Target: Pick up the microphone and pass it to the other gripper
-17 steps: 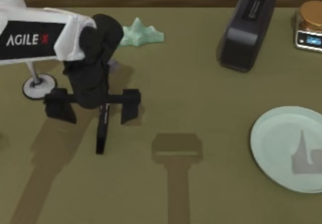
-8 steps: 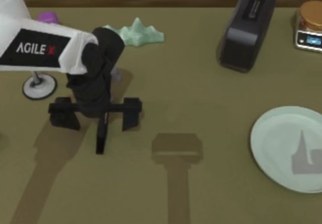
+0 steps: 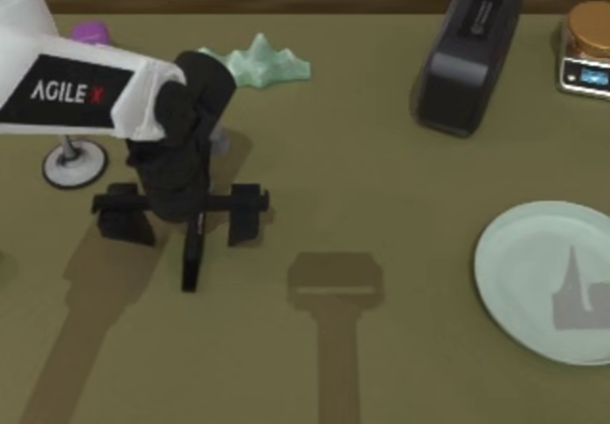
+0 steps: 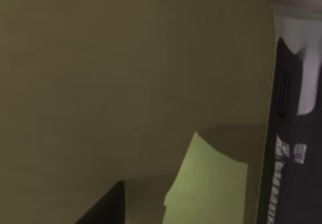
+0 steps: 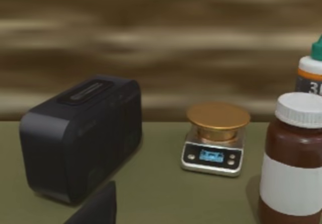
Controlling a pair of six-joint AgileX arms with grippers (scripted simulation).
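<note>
The microphone point(image 3: 192, 257) lies on the olive table at the left, its slim black handle pointing toward the front edge. Its head is hidden under my left gripper point(image 3: 181, 216). That gripper hangs straight over it, open, with one finger point(image 3: 122, 216) on each side of the handle and clear of it. In the left wrist view the black handle point(image 4: 289, 163) with white lettering runs close along the edge, and one finger point(image 4: 106, 208) shows apart from it. My right gripper is outside the top view; one of its fingers point(image 5: 98, 209) shows in the right wrist view, with nothing held.
A wine glass base point(image 3: 72, 163) sits in front of the left arm; a purple object point(image 3: 91, 31) and a green jagged piece point(image 3: 259, 62) sit behind it. A black box device point(image 3: 467, 57), a small scale point(image 3: 586, 57) and a pale plate point(image 3: 548, 281) are on the right. A brown bottle point(image 5: 292, 168) stands near the right gripper.
My left arm has shifted slightly, uncovering the purple object, and the gripper has moved a little toward the front edge. The microphone has not moved.
</note>
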